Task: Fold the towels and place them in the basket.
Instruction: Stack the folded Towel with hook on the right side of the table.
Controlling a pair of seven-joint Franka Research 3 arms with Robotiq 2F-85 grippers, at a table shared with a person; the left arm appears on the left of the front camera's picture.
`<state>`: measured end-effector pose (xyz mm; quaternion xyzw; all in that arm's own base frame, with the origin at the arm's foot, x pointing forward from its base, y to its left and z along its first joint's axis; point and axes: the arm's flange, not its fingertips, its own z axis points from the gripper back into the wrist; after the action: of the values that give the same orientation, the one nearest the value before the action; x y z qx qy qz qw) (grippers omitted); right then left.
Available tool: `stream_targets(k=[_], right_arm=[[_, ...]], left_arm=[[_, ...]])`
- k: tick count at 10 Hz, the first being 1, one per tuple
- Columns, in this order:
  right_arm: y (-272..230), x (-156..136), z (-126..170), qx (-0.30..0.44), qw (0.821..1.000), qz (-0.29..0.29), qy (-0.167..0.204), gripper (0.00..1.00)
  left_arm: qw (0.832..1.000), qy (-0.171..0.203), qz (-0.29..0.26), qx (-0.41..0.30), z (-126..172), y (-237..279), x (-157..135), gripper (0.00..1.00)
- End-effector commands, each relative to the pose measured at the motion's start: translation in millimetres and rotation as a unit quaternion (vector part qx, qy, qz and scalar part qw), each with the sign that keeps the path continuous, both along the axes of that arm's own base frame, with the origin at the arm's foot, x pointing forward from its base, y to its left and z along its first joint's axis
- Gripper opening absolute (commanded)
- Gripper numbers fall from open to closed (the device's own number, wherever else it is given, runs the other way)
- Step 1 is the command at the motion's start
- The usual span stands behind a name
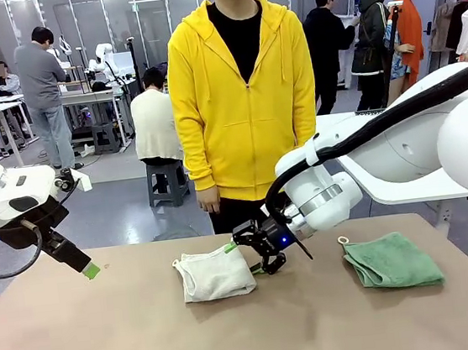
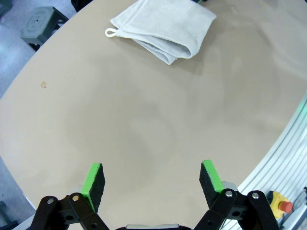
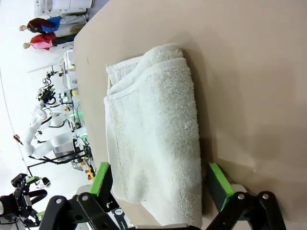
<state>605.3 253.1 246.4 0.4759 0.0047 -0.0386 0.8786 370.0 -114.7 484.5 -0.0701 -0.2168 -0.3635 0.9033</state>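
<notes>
– Where's the right claw point(image 1: 255, 251)?
– Spread, its 2 fingers straddling the folded cream towel's point(image 1: 216, 273) edge at 3 o'clock.
– The left claw point(image 2: 152, 179)?
– Spread over bare table point(image 1: 109, 341). The green towel point(image 1: 392, 261) lies at the cream one's 3 o'clock.

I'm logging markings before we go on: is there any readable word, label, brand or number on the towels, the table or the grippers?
None can be read.
Cream towel: plain terry, no tag or print showing.
Green towel: plain, just a small white loop.
Table: bare surface, no marks with text.
Right gripper and left gripper: no legible lettering.
</notes>
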Motion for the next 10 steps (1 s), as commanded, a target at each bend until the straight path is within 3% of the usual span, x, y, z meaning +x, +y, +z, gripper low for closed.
stream_targets(k=[1,3,4,5,6,7,10], right_arm=[[8.4,5.2,-2.9,0.01,1.0,-0.012,0.017,0.79],[11.2,5.6,0.2,0.008,1.0,-0.011,0.014,0.19],[11.4,6.0,1.1,0.01,1.0,-0.012,0.017,0.0],[11.8,6.5,1.6,0.006,1.0,-0.014,0.019,0.0],[12.1,6.5,1.9,0.003,1.0,-0.016,0.019,0.12],[12.6,6.6,1.8,0.003,1.0,-0.017,0.019,0.02],[14.1,5.6,1.6,0.001,1.0,-0.018,0.019,0.0]], left_arm=[[1.0,0.0,0.002,0.0,0.0,0.5,0.5,1.0],[1.0,0.0,0.002,0.0,0.0,0.5,0.5,1.0],[1.0,0.0,0.002,0.0,0.0,0.5,0.5,1.0],[1.0,0.0,0.002,0.0,0.0,0.5,0.5,1.0],[1.0,0.0,0.002,0.0,0.0,0.5,0.5,1.0],[1.0,0.0,0.002,0.0,0.0,0.5,0.5,1.0],[1.0,0.0,0.002,0.0,0.0,0.5,0.5,1.0]])
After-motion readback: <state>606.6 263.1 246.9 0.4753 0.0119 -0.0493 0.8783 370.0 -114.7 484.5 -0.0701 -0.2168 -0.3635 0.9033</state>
